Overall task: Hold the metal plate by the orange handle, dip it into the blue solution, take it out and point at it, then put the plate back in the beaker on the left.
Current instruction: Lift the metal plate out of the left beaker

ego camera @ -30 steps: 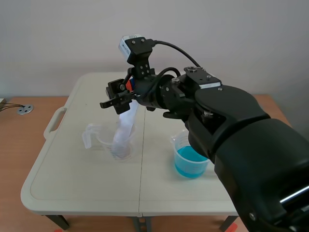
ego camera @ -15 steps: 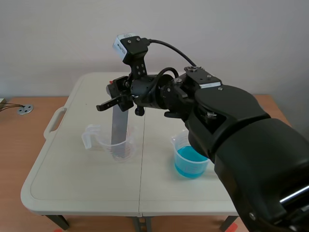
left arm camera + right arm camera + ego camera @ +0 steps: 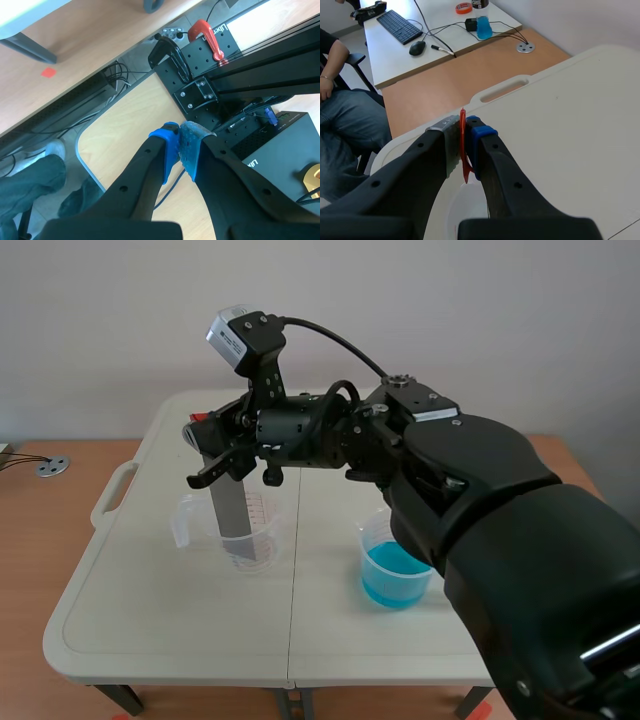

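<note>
Plate [image 3: 232,508] now upright in beaker [image 3: 264,542], right end effector [image 3: 208,450] seemingly higher

Bright, even, diffuse light from above. Soft shadows under clear beaker [image 3: 255,540] and blue-solution beaker [image 3: 395,575] on table [image 3: 150,620]. Left wrist view: one corner glares white.

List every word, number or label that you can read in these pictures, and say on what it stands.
Clear beaker: printed scale marks, too small to read.
Black box: white lettering, cut off, too small to read.
No text can be read in full.
</note>
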